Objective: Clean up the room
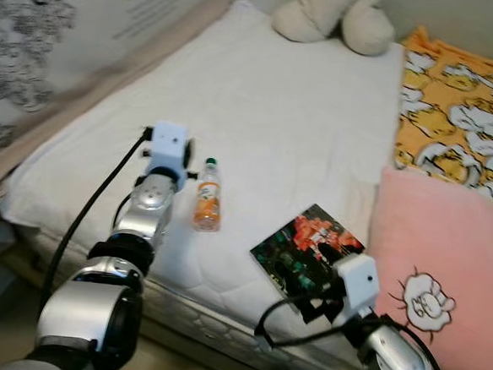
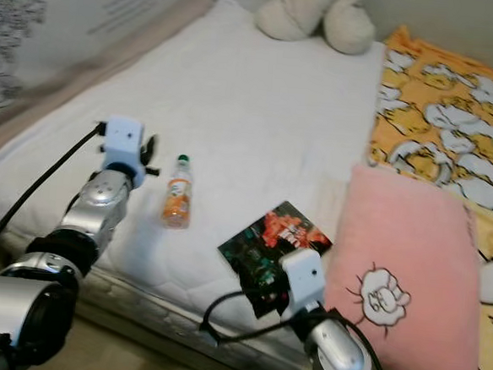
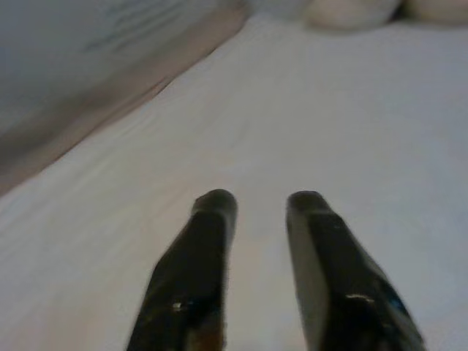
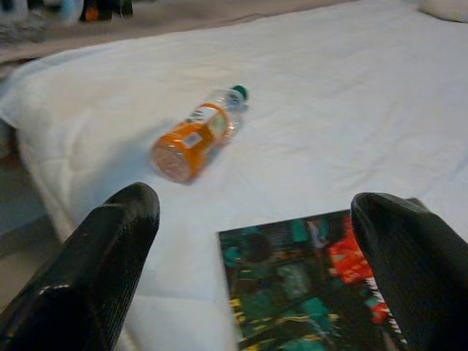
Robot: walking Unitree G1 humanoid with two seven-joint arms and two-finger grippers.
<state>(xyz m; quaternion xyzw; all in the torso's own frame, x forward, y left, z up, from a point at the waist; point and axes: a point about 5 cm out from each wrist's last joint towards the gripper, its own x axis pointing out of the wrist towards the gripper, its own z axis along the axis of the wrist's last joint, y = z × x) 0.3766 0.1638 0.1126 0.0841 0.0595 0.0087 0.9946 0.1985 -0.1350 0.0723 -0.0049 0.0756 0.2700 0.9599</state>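
Bottle [image 1: 208,198], orange w/ green cap, lies on its side on the white bed [image 1: 277,111], near the front edge and just beside my left arm. Book [image 1: 308,249], dark glossy cover w/ red and green, lies flat on the bed further to my right, close to the pink pillow [image 1: 439,275]. Those two look like the clutter to clear; the plush toy [image 1: 334,18] at the head of the bed and the yellow blanket [image 1: 459,107] prob. belong there.

My left hand [image 3: 259,208] is out over bare sheet beyond the bottle, fingers slightly apart, nothing between them. My right hand [image 4: 256,212] is spread wide open and empty, low at the bed's edge, w/ the near corner of the book lying between its fingers [image 4: 121,219] and the bottle well beyond.

Step in hand, I'd judge: approach for a first pick, nothing grasped yet. The right hand seems lined up on the book. Next move needs care, since the book is thin and flat on soft bedding: one finger has to get under the edge, or the book slid to overhang, before closing. The bottle is round and may roll if nudged.
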